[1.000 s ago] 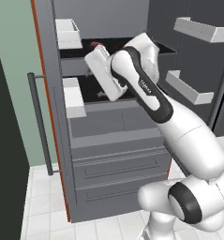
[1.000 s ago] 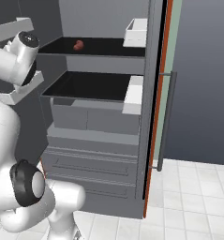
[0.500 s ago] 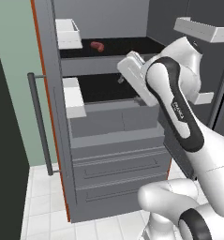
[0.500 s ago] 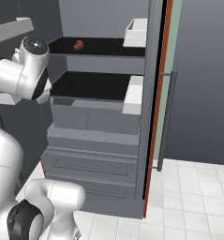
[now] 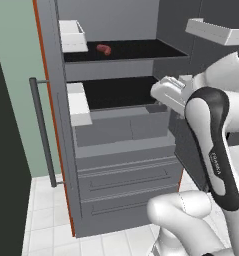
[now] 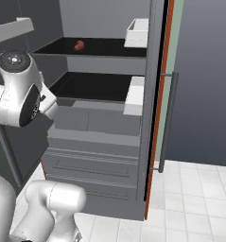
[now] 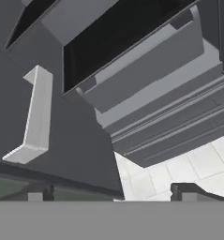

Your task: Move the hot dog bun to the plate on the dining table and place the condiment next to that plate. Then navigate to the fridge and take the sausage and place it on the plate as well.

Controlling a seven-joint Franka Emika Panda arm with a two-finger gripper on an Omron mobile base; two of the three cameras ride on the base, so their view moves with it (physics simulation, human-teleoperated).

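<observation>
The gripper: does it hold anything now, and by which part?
Nothing is held. The gripper is open, and the sausage lies on the upper fridge shelf.

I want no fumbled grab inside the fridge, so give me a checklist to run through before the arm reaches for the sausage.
1. Fridge doors open: ok, black shelves exposed.
2. Sausage located: ok, lying on the upper shelf, toward its left in the left base view.
3. Tool open: ok, tips stand wide apart.
4. Tool empty: ok, nothing between the tips.
5. Tool aimed at sausage: not ok, hand view looks at the lower shelf and drawers.
6. Clear path to the upper shelf: cannot tell.
</observation>
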